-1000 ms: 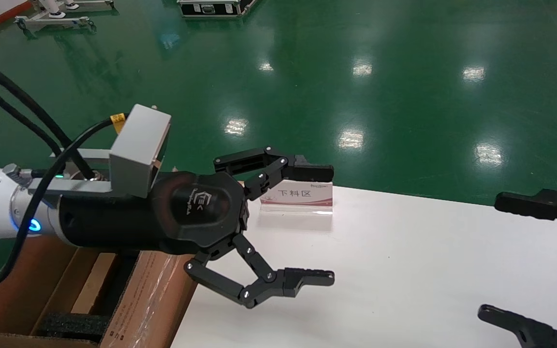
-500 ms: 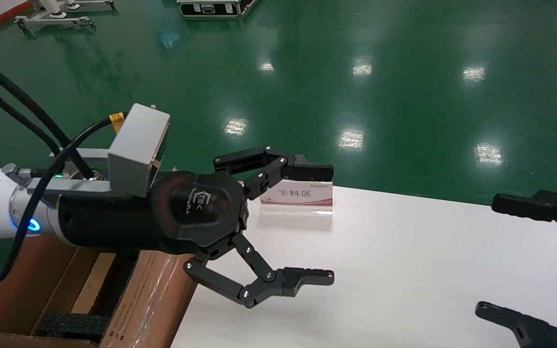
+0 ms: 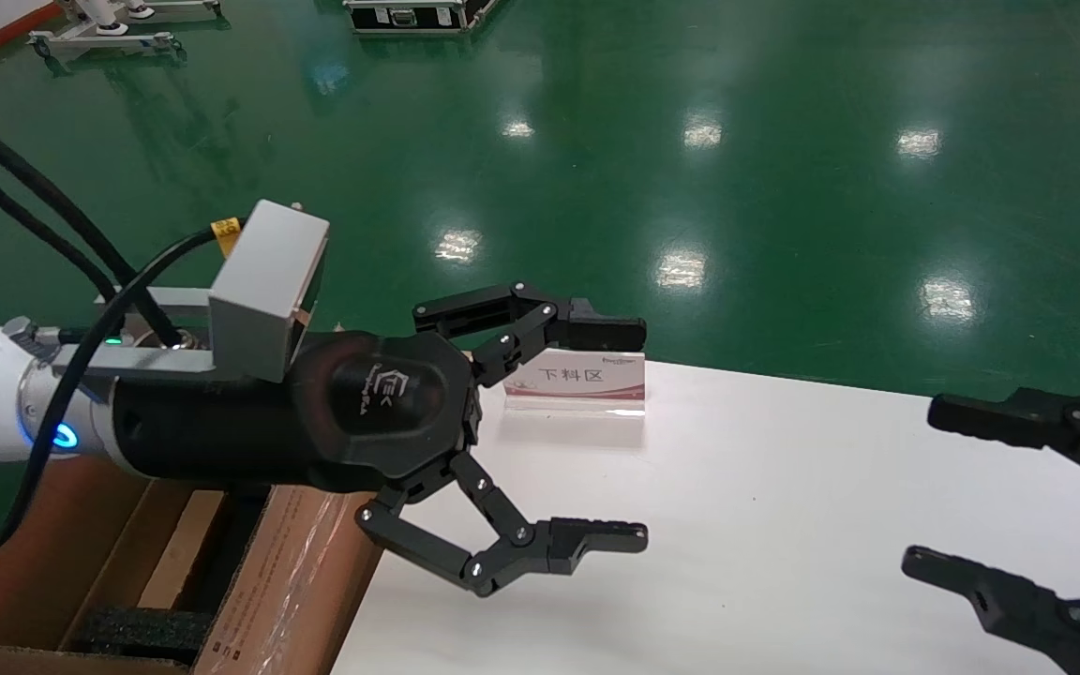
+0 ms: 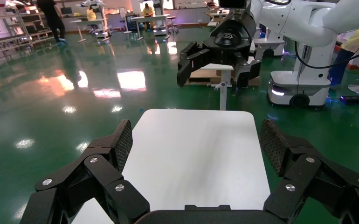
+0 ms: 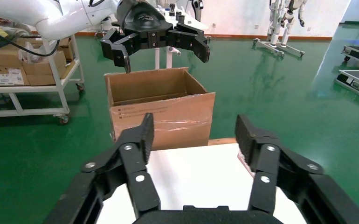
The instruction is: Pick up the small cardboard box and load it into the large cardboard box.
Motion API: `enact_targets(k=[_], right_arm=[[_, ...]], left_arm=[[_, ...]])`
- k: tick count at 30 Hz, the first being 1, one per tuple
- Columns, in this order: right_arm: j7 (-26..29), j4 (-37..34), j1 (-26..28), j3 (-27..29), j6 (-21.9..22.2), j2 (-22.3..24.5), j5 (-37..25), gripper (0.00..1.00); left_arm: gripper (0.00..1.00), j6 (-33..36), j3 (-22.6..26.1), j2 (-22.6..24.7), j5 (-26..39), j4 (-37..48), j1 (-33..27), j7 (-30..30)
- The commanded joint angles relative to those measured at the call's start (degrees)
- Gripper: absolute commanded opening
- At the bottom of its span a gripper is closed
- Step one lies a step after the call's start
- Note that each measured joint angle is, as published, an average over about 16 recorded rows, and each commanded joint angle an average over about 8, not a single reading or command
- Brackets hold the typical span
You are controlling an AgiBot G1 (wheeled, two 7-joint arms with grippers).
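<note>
Small cardboard box cannot be seen on the desk (image 3: pixel 784 487) in any view, so no side can be judged. Left tool (image 3: pixel 610 436) is spread wide beside the large cardboard box (image 3: pixel 296 562) at the desk's left edge. Right tool (image 3: pixel 943 487) is spread at the right edge.

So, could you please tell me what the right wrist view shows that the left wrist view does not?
Only the right wrist view shows the large cardboard box, flaps up, tape on its side, beyond the white table, with the left gripper above it. Only the left wrist view shows the table's far rounded end and the right gripper beyond it. Both show the table and open jaws; neither shows the small cardboard box.
</note>
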Motion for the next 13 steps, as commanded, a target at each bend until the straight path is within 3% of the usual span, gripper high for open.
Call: enact_targets(k=[1,13], right_arm=[[0.00,0.00,0.00,0.00,0.00,0.00,0.00,0.00],[0.01,0.01,-0.01,0.01,-0.01,0.00,-0.01,0.00]], left_arm=[[1.00,-0.01,0.01,-0.01,-0.01,0.00,0.00,0.01],[1.00,-0.03,0.05,-0.02,-0.03,0.01,-0.01,0.03]])
